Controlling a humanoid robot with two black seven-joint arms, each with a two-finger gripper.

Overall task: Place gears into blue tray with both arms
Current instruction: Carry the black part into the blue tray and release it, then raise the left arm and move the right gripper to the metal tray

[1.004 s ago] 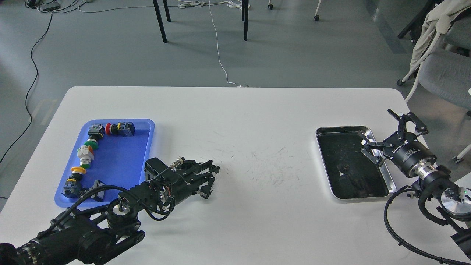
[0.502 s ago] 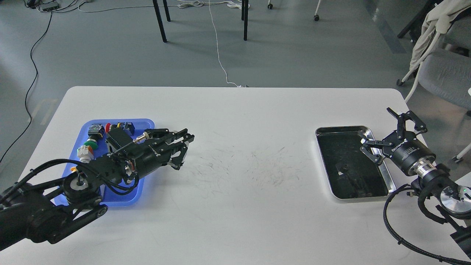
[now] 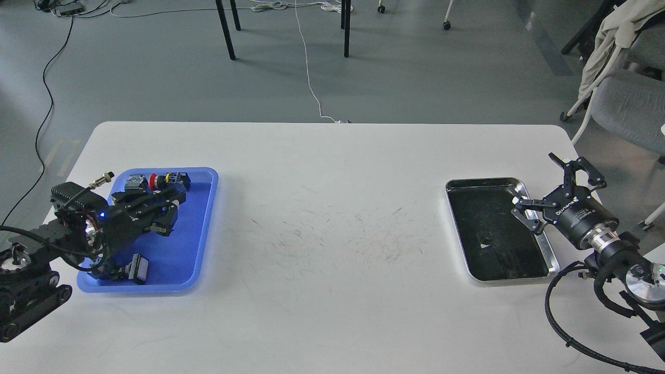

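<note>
Fingers (image 3: 526, 216) of the right gripper (image 3: 552, 195) are spread wide with nothing between them, one reaching over the right rim of the steel tray (image 3: 550, 259), the other sticking up past the tray's right edge. Left gripper (image 3: 171, 210) is over the blue tray (image 3: 200, 234), fingers pointing right and slightly down; they look close together, but they are dark and overlapping, so I cannot tell whether they are apart or pinching anything.

Head view, left side: blue tray sits on the white table (image 3: 332, 259) near its left edge. Left arm (image 3: 67, 234) comes in low from the left and covers the tray's left half. Push-button switches (image 3: 166, 180) show along the tray's far edge, red cap visible; another switch (image 3: 136, 268) lies in the near-left corner, partly behind the arm. No gear can be made out in the blue tray; the gripper hides much of it.

Head view, right side: steel tray lies near the table's right edge, dark bottom. No gear can be made out inside it, only a small mark around the middle, well apart from the right gripper's fingers. Right arm (image 3: 613, 254) enters from the lower right, black cable (image 3: 566, 322) looping below it. Table centre carries faint dark scuff marks (image 3: 363, 234). Grey chair (image 3: 623, 104) stands off the table's far-right corner.
</note>
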